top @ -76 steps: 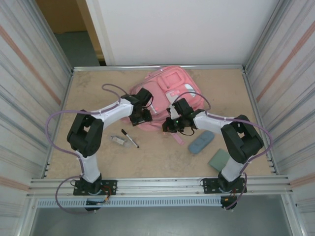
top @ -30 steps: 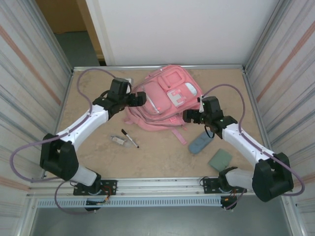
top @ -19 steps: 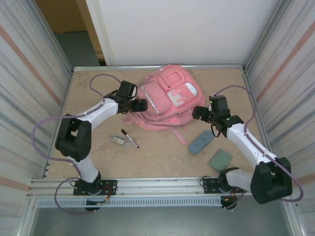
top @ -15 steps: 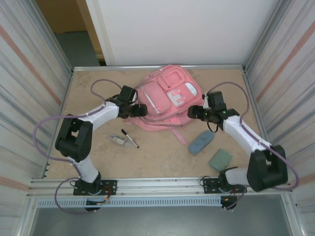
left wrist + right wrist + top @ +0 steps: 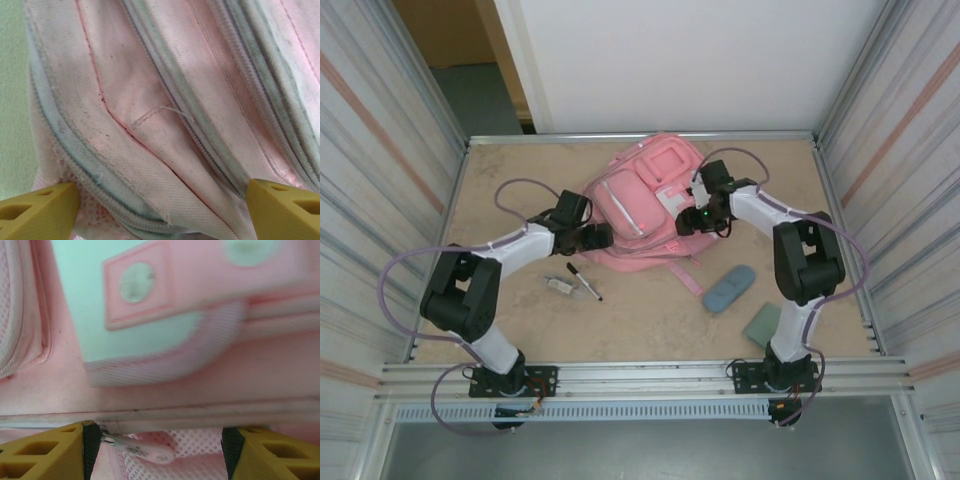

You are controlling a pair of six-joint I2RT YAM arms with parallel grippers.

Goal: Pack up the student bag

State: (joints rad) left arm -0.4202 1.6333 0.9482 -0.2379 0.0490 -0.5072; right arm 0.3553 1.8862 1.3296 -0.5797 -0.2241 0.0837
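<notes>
- Tan counter (image 5: 510,180), metal walls (image 5: 380,150).
- Large pink fabric student bag (image 5: 645,200) lies flat.
- Left gripper (image 5: 160,200): jaws open over its zips (image 5: 175,120).
- Right gripper (image 5: 157,442): jaws open astride white zip pull (image 5: 145,451).

Robot lab cell: ribbed metal walls (image 5: 380,150) around bench (image 5: 500,180)

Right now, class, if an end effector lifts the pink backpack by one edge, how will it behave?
The student bag would probably sag and fold: its woven fabric lies in soft creases. It likely won't roll, lying flat. Its loose strap may drag.
</notes>
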